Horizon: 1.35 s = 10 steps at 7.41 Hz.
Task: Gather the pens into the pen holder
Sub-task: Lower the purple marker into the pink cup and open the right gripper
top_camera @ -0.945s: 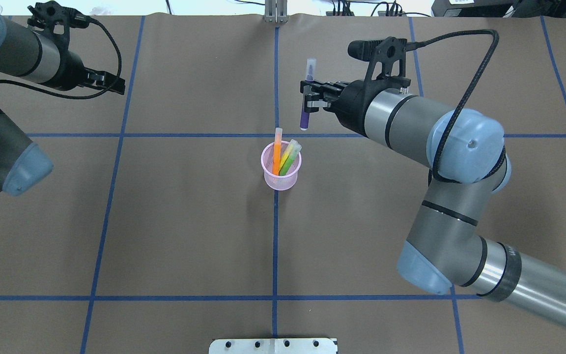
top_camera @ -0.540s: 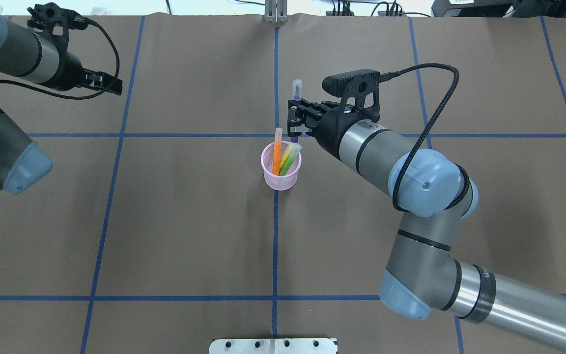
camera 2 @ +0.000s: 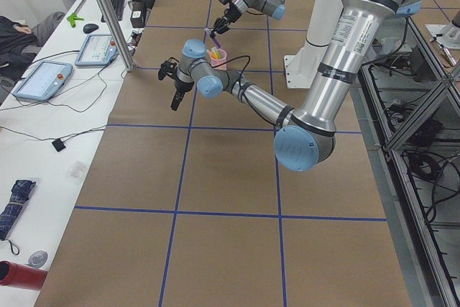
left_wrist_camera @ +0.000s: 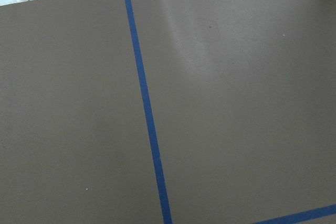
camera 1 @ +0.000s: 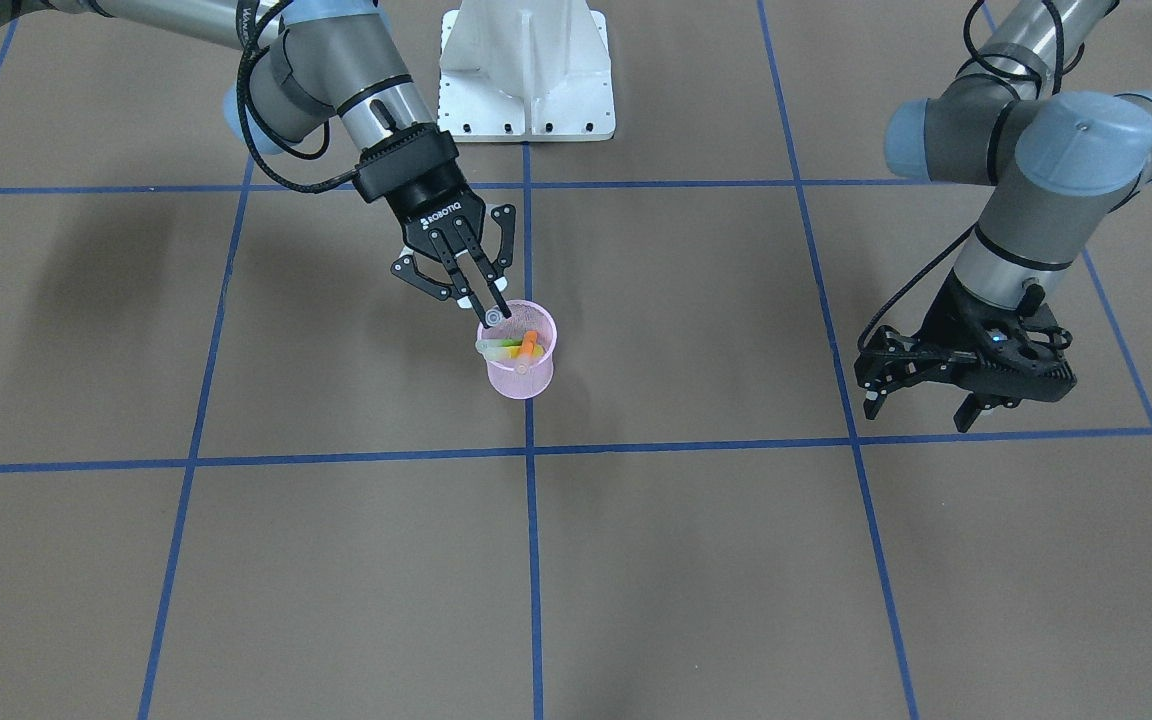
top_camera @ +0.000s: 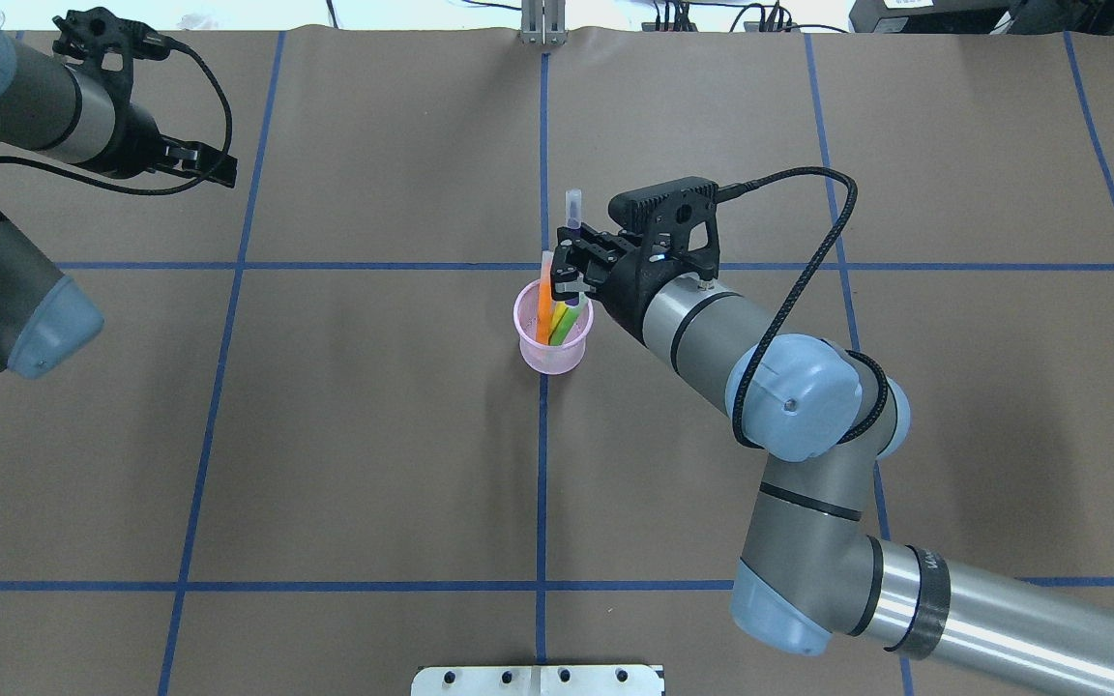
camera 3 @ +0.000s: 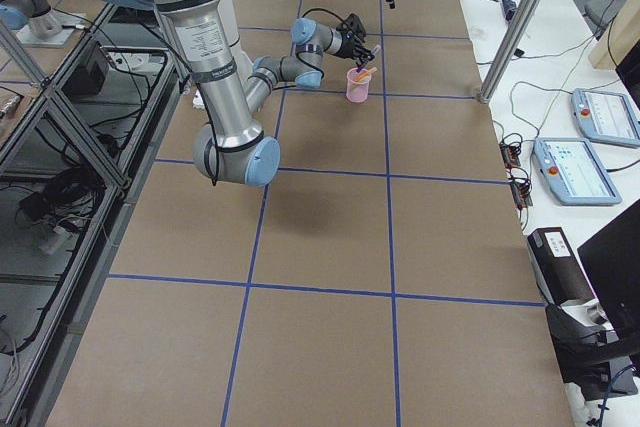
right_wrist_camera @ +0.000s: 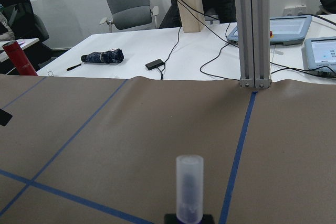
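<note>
The pink mesh pen holder (top_camera: 549, 360) stands at the table's middle on a blue tape line. An orange pen (top_camera: 543, 304) and a green and a yellow pen (top_camera: 565, 321) lean inside it. My right gripper (top_camera: 565, 277) is shut on the purple pen (top_camera: 573, 205), held at a slant over the holder's far rim; its lower end is hidden behind the fingers. From the front, that gripper (camera 1: 496, 314) sits right at the cup's (camera 1: 519, 382) rim. The right wrist view shows the pen's clear cap (right_wrist_camera: 189, 187). My left gripper (camera 1: 921, 398) hangs open and holds nothing, far off to the side.
Brown paper with a blue tape grid covers the table. The white robot base (camera 1: 526, 70) stands at one edge, and a metal post (right_wrist_camera: 254, 30) rises at the far edge. Tablets, cables and a folded umbrella (right_wrist_camera: 102, 56) lie on white desks beyond.
My right gripper carried the purple pen a short way in toward the holder and lowered it over the rim. The left arm barely shifted.
</note>
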Tool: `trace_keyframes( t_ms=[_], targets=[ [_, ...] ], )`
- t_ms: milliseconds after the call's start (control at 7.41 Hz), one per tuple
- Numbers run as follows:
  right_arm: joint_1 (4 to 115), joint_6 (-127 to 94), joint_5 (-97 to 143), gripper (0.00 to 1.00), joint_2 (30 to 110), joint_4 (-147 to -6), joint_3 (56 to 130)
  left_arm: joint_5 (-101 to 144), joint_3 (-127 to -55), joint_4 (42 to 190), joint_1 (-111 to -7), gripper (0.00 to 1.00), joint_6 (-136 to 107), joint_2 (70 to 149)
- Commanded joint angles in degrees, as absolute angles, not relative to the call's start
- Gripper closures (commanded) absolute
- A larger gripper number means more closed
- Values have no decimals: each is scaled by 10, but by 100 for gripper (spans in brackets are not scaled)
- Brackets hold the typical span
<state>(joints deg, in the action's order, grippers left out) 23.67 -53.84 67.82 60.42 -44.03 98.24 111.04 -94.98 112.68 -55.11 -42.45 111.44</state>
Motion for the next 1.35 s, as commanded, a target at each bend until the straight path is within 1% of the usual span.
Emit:
trace_keyframes(
  t_ms=[0, 540, 675, 810, 945, 1080, 1215],
  targets=[
    [222, -538, 666, 100, 590, -440, 954, 1109, -946, 1129, -551, 0, -425, 1114],
    [211, -538, 664, 100, 591, -441, 945, 1109, -940, 1129, -550, 0, -425, 1114],
    [211, -538, 663, 85, 589, -440, 945, 1109, -940, 1129, -550, 0, -425, 1114],
    [211, -539, 663, 66, 587, -440, 945, 1109, -940, 1129, -550, 0, -425, 1114],
    [211, -541, 662, 38, 584, -439, 946, 1109, -940, 1129, -549, 0, -425, 1114],
    [211, -541, 660, 1, 584, -439, 945, 1109, -940, 1129, -550, 0, -425, 1114],
    [211, -544, 653, 0, 583, -438, 952, 1109, -940, 1129, -550, 0, -425, 1114]
  ],
)
